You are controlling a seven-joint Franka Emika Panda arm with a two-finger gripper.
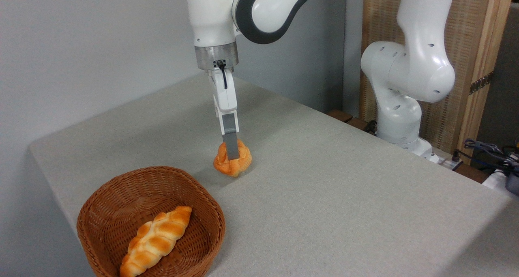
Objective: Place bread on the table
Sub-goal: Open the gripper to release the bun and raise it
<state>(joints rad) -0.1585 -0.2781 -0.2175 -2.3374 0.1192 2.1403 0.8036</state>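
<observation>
A small round golden-orange knotted bread roll (232, 160) sits on the grey cloth-covered table (324, 187), near its middle, just beyond a brown woven wicker basket (121, 196) holding a long braided glazed loaf (156, 240). The white arm's gripper (231, 153) hangs vertically, fingers clamped on the roll.

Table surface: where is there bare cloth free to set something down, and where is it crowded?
The table is bare right of the bread across to the robot base, and at the back left behind the gripper. It is bare but narrow at the front left, between the basket holding the braided loaf and the bread.
</observation>
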